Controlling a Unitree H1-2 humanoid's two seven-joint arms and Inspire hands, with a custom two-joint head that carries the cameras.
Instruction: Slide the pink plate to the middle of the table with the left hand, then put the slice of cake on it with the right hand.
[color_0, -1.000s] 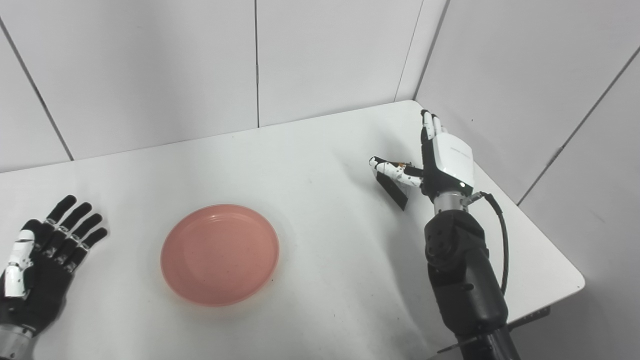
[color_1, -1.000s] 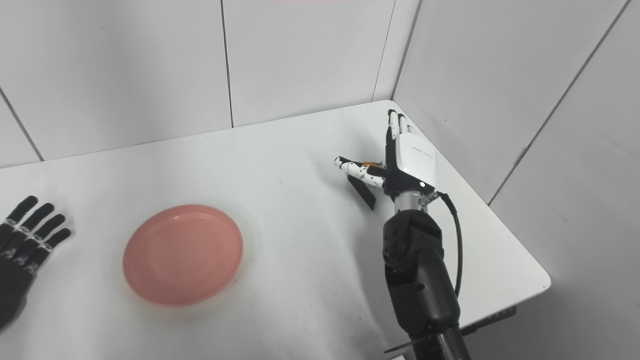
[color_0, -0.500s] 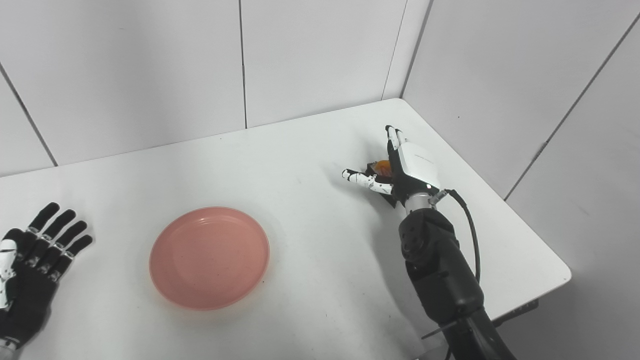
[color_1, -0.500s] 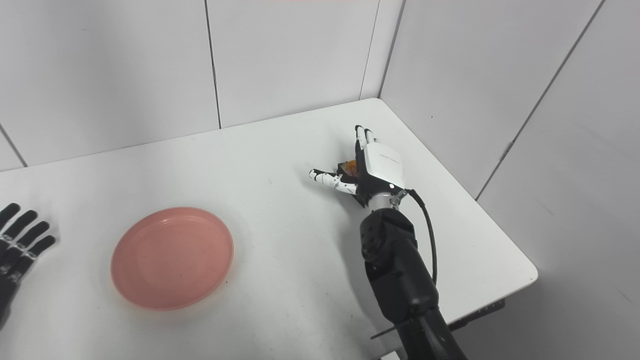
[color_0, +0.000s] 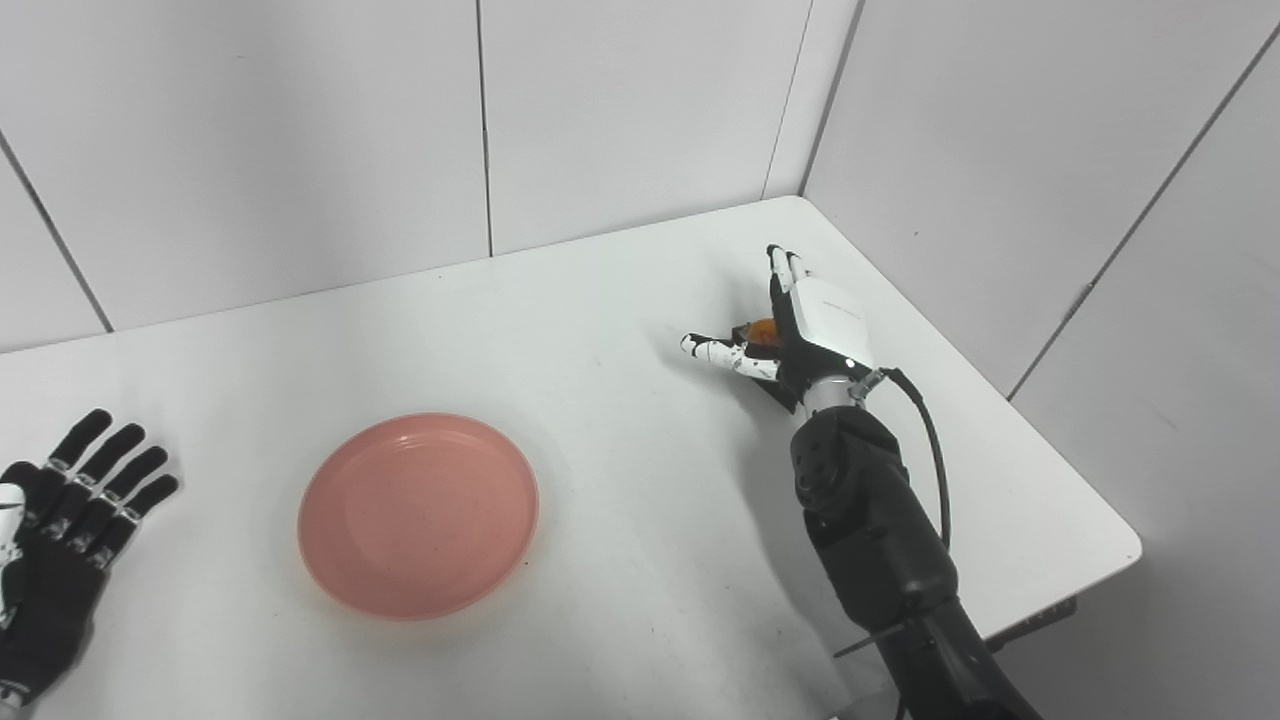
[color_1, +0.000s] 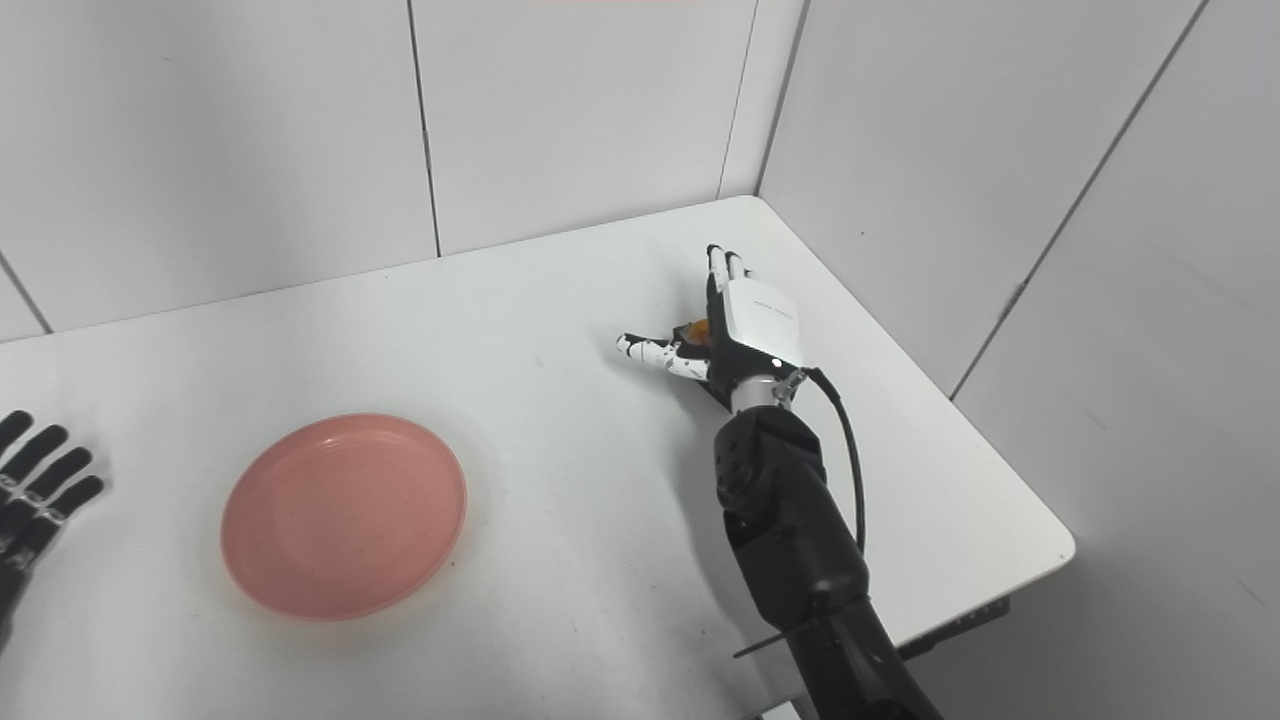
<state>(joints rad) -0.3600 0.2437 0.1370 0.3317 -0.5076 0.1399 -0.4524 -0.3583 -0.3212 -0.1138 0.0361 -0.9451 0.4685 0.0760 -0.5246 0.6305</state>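
Note:
The pink plate (color_0: 418, 515) lies on the white table (color_0: 620, 300), left of its middle. The slice of cake (color_0: 762, 328), dark with an orange top, sits at the far right of the table. My right hand (color_0: 815, 325) stands on edge against the cake's right side, fingers straight and thumb spread across its front. The hand is open and hides most of the cake. My left hand (color_0: 60, 520) lies open and flat on the table, left of the plate and apart from it.
White wall panels close off the table at the back and on the right. The table's right edge (color_0: 1040, 440) and front right corner are close to my right arm (color_0: 870, 520).
The camera has shifted. My right hand has lowered and moved up against the cake slice, covering more of it. The plate and my left hand have stayed put.

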